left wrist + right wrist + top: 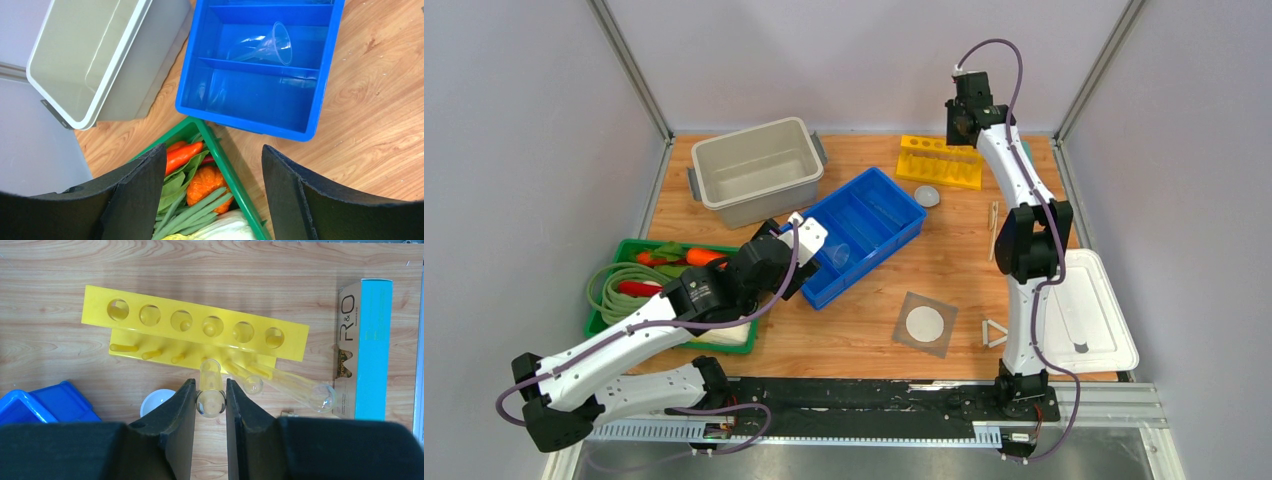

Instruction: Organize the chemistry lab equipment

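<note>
Though hidden overhead, right pincer (210, 401) clamps test tube (210, 372).

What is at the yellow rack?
Two test tubes, a short one and a longer one, stand upside down on the yellow rack's pegs. The right gripper holds a third tube.

funnel (274, 46) in divided tray (250, 131) | rack (939, 163) behind round dish (927, 196)

The wooden tabletop (944, 265) carries a grey bin (769, 195) at the back left. A blue tray (250, 95) lies beside it and a green tray (223, 162) sits nearer. Also on it are a yellow rack (939, 163), clear round dish (927, 196), thin rods (994, 228), grey square mesh (925, 323), white triangle (994, 333) and, at the right, a white lid (1094, 310).
</note>
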